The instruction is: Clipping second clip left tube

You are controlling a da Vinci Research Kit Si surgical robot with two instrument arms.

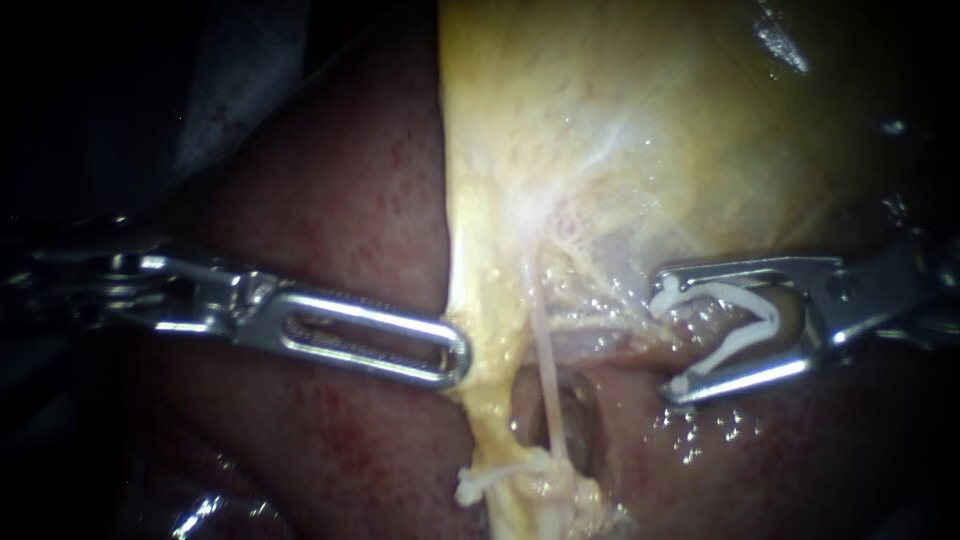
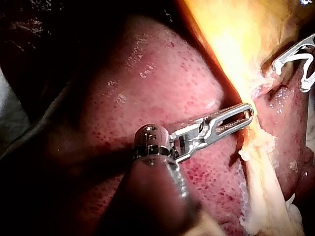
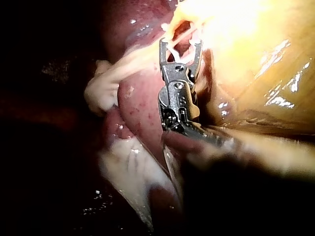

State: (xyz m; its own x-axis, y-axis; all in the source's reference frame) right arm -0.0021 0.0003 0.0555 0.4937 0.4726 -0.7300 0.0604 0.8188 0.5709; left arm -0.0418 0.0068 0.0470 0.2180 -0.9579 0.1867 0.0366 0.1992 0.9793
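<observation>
A thin pale tube (image 1: 546, 372) runs down from the yellow gallbladder (image 1: 650, 120) over a dark hollow. A white clip (image 1: 492, 481) sits shut across the tissue at its lower end. My right instrument (image 1: 672, 342) comes in from the right, its jaws standing wide apart with an unclosed white clip (image 1: 735, 338) seated between them. It is to the right of the tube and apart from it. My left instrument (image 1: 455, 355) has slotted jaws closed on the gallbladder's edge (image 2: 251, 123). The right wrist view shows the loaded jaws (image 3: 180, 46) pointing at the hollow.
Dark red liver (image 1: 330, 200) lies under and around the left instrument. Wet reddish tissue (image 1: 700, 430) lies below the right jaws. A yellow strand of tissue (image 2: 263, 187) hangs from the gallbladder's edge past the left jaws.
</observation>
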